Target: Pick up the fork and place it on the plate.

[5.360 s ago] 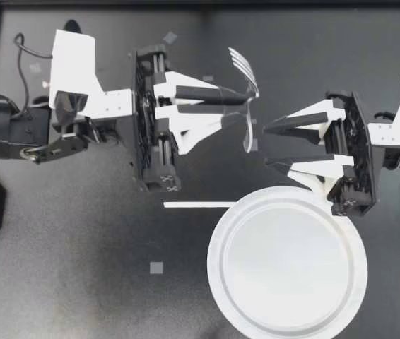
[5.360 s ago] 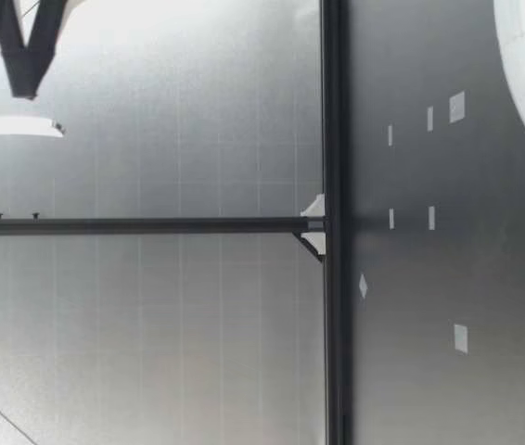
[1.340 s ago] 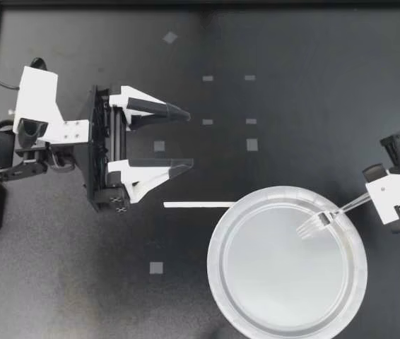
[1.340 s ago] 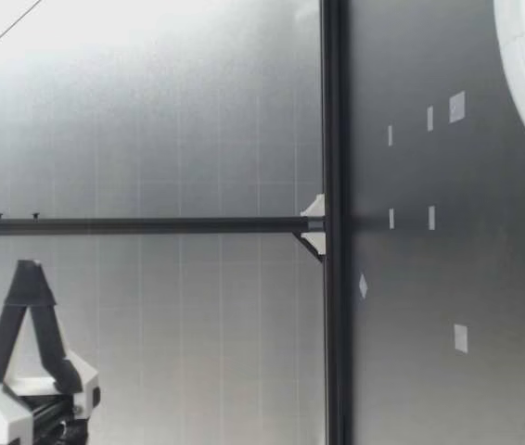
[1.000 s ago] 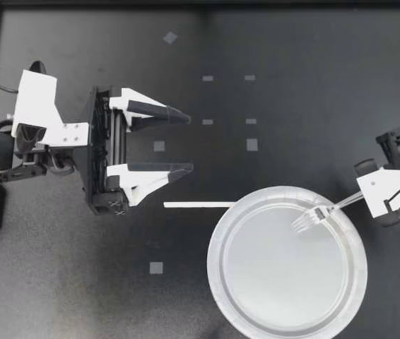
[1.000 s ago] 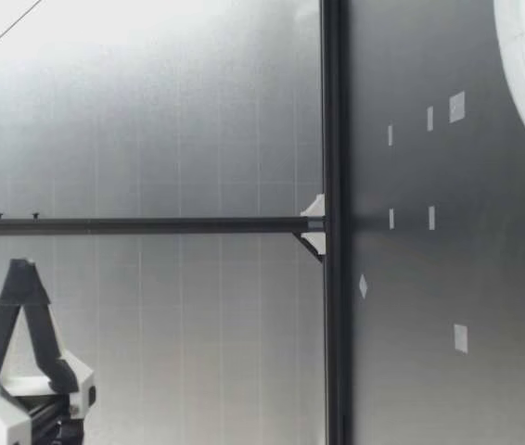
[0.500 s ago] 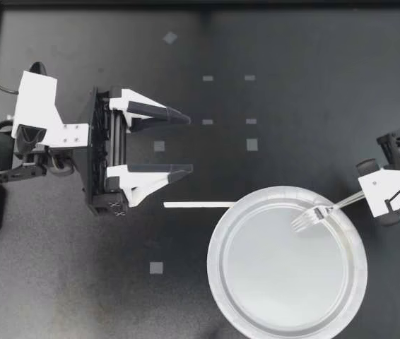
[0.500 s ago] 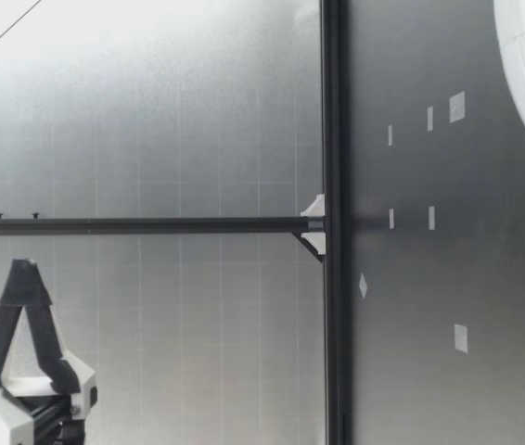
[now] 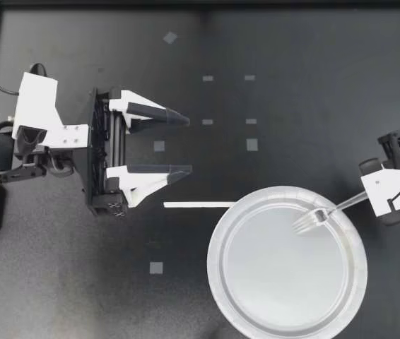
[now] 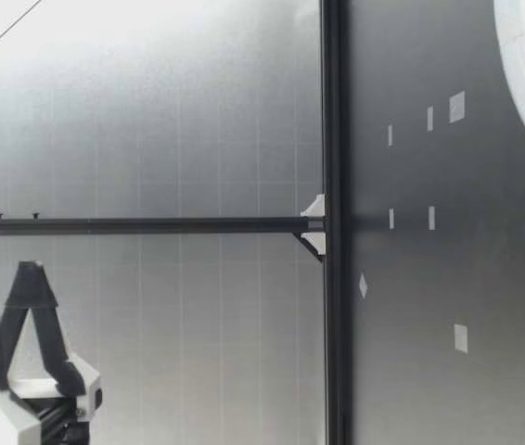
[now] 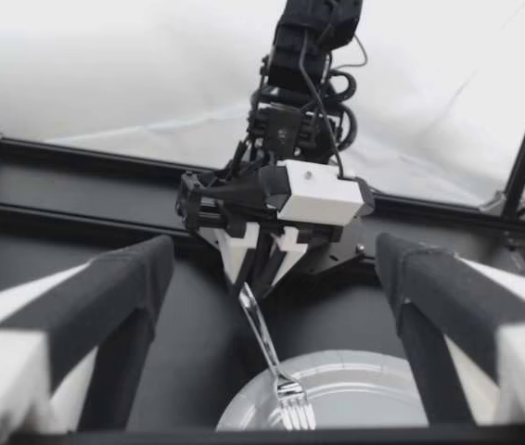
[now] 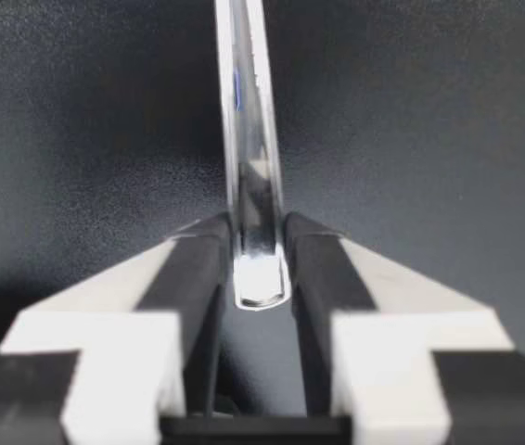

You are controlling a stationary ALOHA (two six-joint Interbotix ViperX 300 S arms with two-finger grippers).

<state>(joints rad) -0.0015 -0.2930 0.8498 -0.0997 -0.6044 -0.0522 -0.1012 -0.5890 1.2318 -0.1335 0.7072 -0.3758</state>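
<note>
Handover is behind me: five seconds back my left gripper (image 9: pixel 189 144) held the shiny metal fork (image 9: pixel 327 212); now it sits back at the left, fingers spread and empty. My right gripper (image 9: pixel 371 197) pinches the handle's end, tines slanting down over the far right part of the round pale plate (image 9: pixel 215 263), barely shifted in the last second. Whether the tines touch it, I cannot tell. What remains, I judge, is lowering and letting go

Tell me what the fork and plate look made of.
Fork: likely metal; the dark surroundings seem to reflect in its handle, which glints. Plate: pale, smooth, slightly translucent, with a moulded ridged rim; probably disposable plastic, though foam cannot be excluded.
</note>
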